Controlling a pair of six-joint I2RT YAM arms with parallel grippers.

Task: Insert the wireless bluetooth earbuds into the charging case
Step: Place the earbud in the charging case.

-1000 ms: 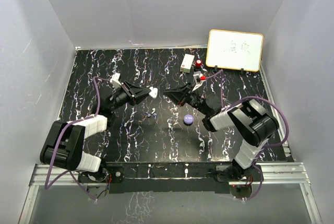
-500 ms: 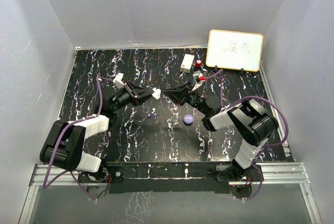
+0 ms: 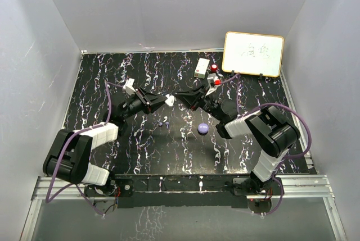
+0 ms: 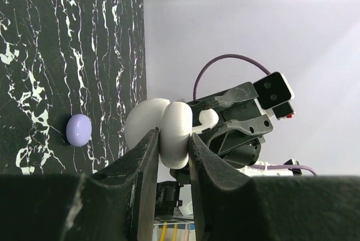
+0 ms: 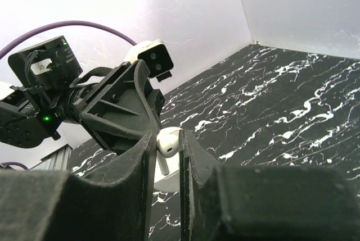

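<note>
1. White charging case (image 4: 167, 124) is pinched between the fingers of my left gripper (image 3: 163, 100) and raised off the black marbled table (image 3: 112, 72). Two rounded lobes show past the fingertips.
2. Left arm: it reaches forward and rightward from its base, the forearm slanting toward the table's middle.
3. My right gripper (image 3: 180, 98) is nipped tight on a white earbud (image 5: 168, 141). In the wrist view the bulb sits at the fingertips and the stem runs back between them.
4. Right arm: the elbow is folded near the right edge, the forearm runs left and away, and its tip faces the left one.
5. Both tips hang close together above mid-table, the earbud just beside the case. Touching or apart, I cannot tell.
6. Two tiny purple earbuds (image 3: 166, 122) lie on the table below the tips. A purple round case (image 3: 203, 129) sits to their right, apart from them.
</note>
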